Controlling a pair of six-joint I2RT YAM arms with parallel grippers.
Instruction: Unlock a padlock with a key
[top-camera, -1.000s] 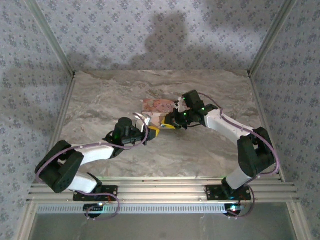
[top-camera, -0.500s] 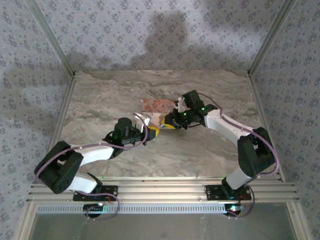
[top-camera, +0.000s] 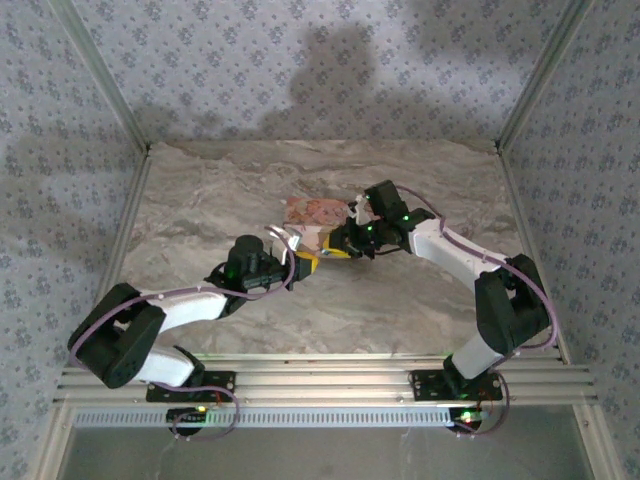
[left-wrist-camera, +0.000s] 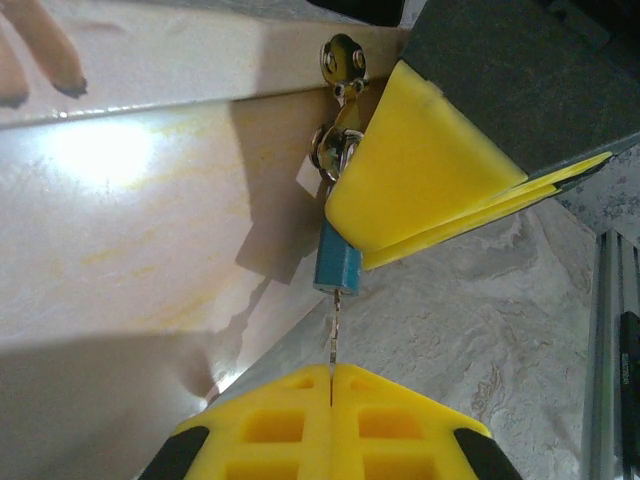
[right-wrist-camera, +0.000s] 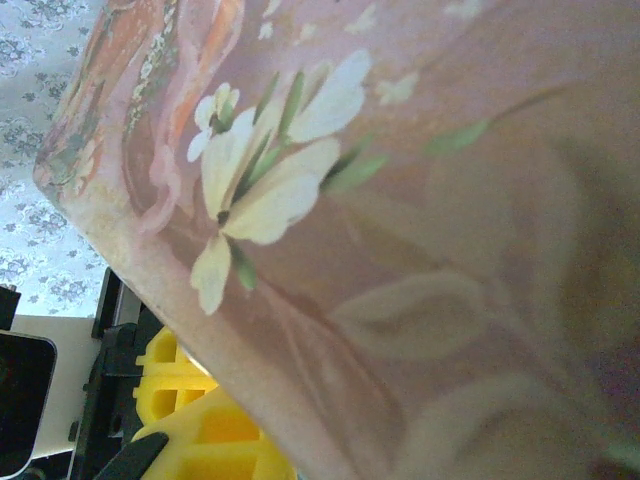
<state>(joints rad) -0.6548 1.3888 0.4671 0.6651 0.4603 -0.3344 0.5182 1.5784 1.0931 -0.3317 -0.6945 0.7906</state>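
We see both arms meeting near the middle of the desk, right beside the pink box. In the left wrist view the padlock sits just off the box's pale side. Its teal body points toward the left claw, and its upper part is tucked between the yellow pads of the right claw, which is clamped narrow on it. Past those pads we make out metal rings and a small hasp at the box edge, but we cannot tell just how the padlock links to them. The left claw has its two yellow pads pressed together on the thin key, whose blade runs straight into the end of the teal body. From above, the two claws sit tip to tip at the box's near edge. The right wrist view looks close along the box's flowered side.
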